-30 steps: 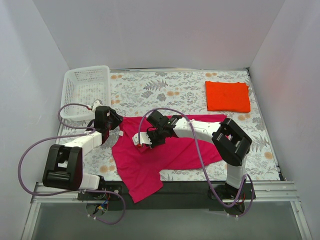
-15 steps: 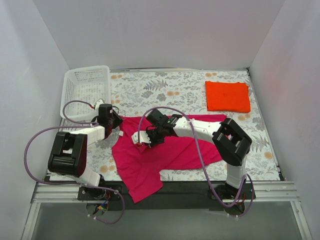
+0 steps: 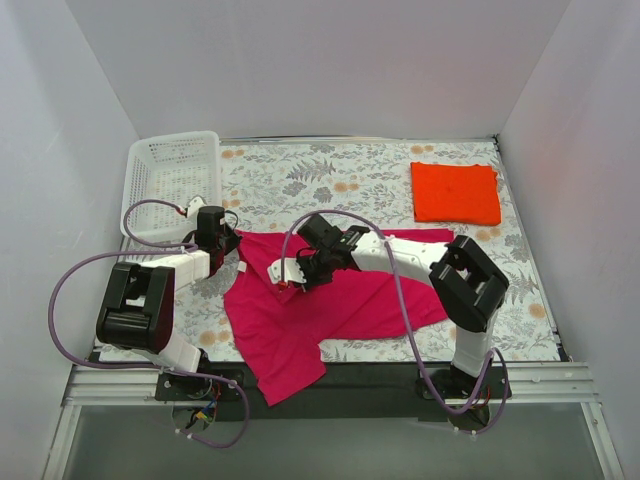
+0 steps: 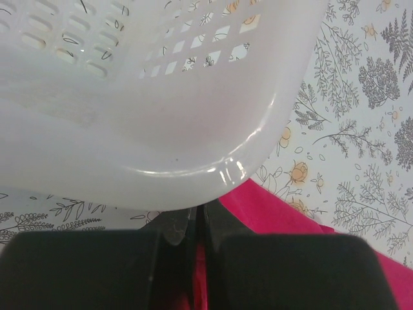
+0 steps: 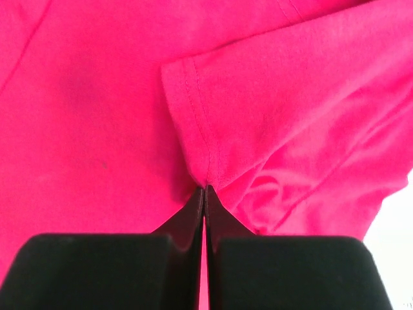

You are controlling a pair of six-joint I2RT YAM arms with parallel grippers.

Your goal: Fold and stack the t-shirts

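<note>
Newly shut, left gripper (image 4: pixel 199 213) pinches the pink shirt (image 3: pixel 340 305) by the basket (image 4: pixel 161 129). Wrist view alone reveals right gripper (image 5: pixel 204 190) clamping its hem.

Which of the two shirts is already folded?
The orange shirt: a neat rectangle at the far right. The pink shirt lies spread out and rumpled.

The pink shirt (image 3: pixel 300 320) lies unfolded and rumpled at about seven o'clock; the orange shirt (image 3: pixel 455 193) lies flat, folded into a rectangle, at two o'clock.
</note>
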